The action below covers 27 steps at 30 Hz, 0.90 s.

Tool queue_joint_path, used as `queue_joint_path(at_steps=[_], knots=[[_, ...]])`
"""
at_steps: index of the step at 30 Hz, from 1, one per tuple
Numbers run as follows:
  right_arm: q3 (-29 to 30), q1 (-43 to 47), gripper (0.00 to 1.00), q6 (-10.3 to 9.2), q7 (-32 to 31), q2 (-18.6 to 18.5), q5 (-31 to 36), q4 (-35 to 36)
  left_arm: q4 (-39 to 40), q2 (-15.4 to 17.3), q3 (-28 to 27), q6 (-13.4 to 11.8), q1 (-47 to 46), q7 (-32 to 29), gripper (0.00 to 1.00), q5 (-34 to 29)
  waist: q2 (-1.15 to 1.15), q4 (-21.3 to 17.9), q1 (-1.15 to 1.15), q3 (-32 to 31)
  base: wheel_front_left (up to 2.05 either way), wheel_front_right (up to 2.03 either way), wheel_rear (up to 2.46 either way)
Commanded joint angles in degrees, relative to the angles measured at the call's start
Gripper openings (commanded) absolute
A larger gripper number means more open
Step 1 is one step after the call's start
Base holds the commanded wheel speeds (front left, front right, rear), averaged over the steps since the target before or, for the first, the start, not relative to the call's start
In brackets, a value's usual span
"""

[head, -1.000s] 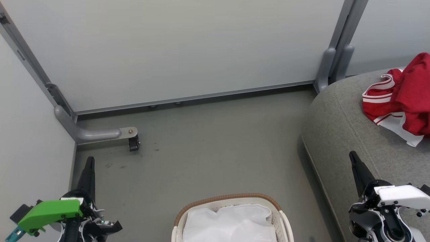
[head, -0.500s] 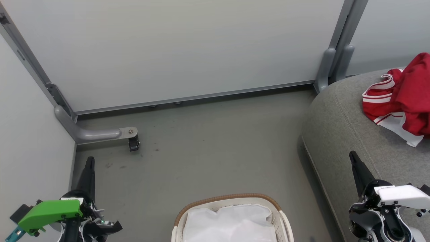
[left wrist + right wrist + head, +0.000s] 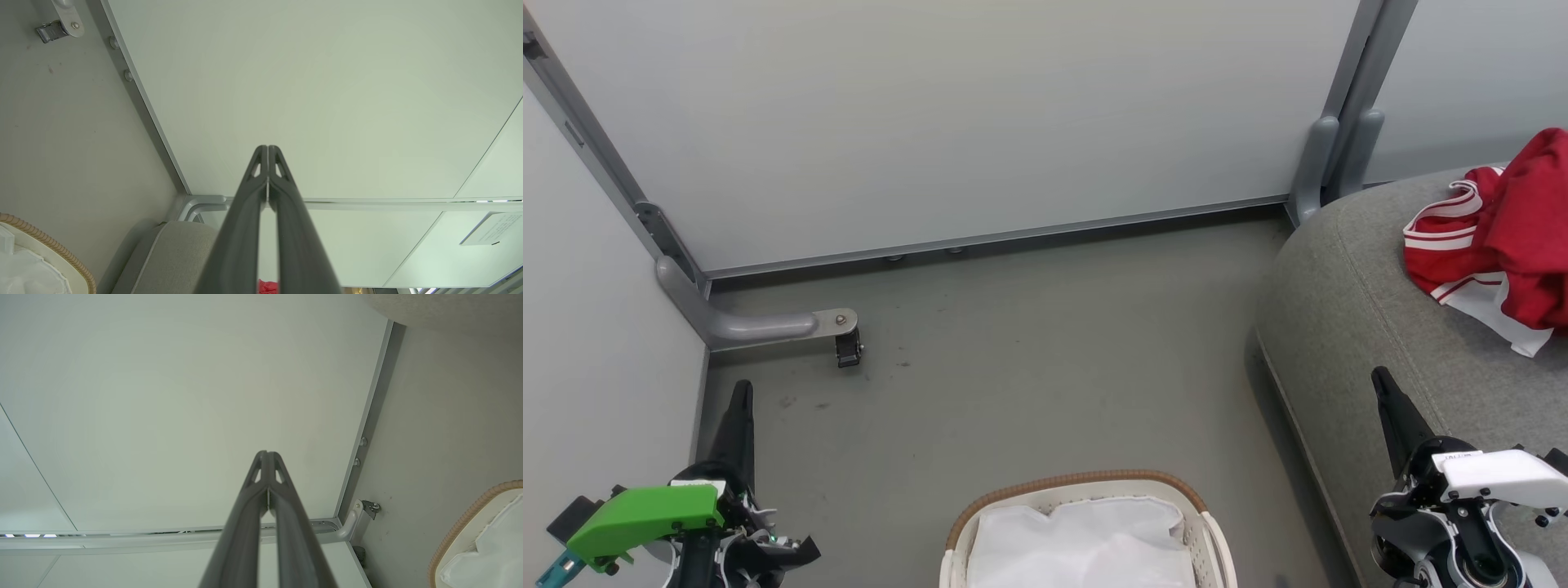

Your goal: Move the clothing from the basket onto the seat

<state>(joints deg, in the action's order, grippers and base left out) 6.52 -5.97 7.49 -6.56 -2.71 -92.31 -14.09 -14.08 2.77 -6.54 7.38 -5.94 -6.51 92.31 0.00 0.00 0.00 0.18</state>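
Observation:
Red clothing [image 3: 1507,237] with white striped trim lies crumpled on the grey seat [image 3: 1356,310] at the right; a red scrap of it [image 3: 267,287] peeks between the fingers in the left wrist view. The white basket [image 3: 1086,483] with a brown rim stands at the bottom centre, white fabric [image 3: 1086,543] inside it. My left gripper [image 3: 740,390] is shut and empty at the lower left, over the floor. My right gripper [image 3: 1380,377] is shut and empty at the lower right, over the seat's front. Both point at the pale wall, tips together, left gripper [image 3: 267,148] and right gripper [image 3: 267,453].
Pale partition walls [image 3: 980,122] close off the back and left. A grey metal foot with a small castor [image 3: 848,349] juts out over the floor at the left. The basket rim [image 3: 466,522] shows at the right edge of the right wrist view.

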Motion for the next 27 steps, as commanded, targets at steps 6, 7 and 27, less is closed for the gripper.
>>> queue_joint_path(at_steps=[6,7,27], knots=[[0.1,-0.46,0.0,0.0,-0.15,-0.32,-0.2,0.22,0.11,0.19,-0.14,0.27,-0.63,-0.24,0.0,0.2,0.0,0.0,0.0,0.0,0.0,0.0,0.0],[0.1,-0.46,0.0,0.0,-0.15,-0.32,-0.2,0.22,0.11,0.19,-0.14,0.27,-0.63,-0.24,0.0,0.2,0.0,0.0,0.0,0.0,0.0,0.0,0.0],[0.1,-0.46,0.0,0.0,-0.15,-0.32,-0.2,0.22,0.12,0.19,-0.13,0.28,-0.63,-0.23,0.0,0.2,0.0,0.0,0.0,0.0,0.0,0.0,0.0]])
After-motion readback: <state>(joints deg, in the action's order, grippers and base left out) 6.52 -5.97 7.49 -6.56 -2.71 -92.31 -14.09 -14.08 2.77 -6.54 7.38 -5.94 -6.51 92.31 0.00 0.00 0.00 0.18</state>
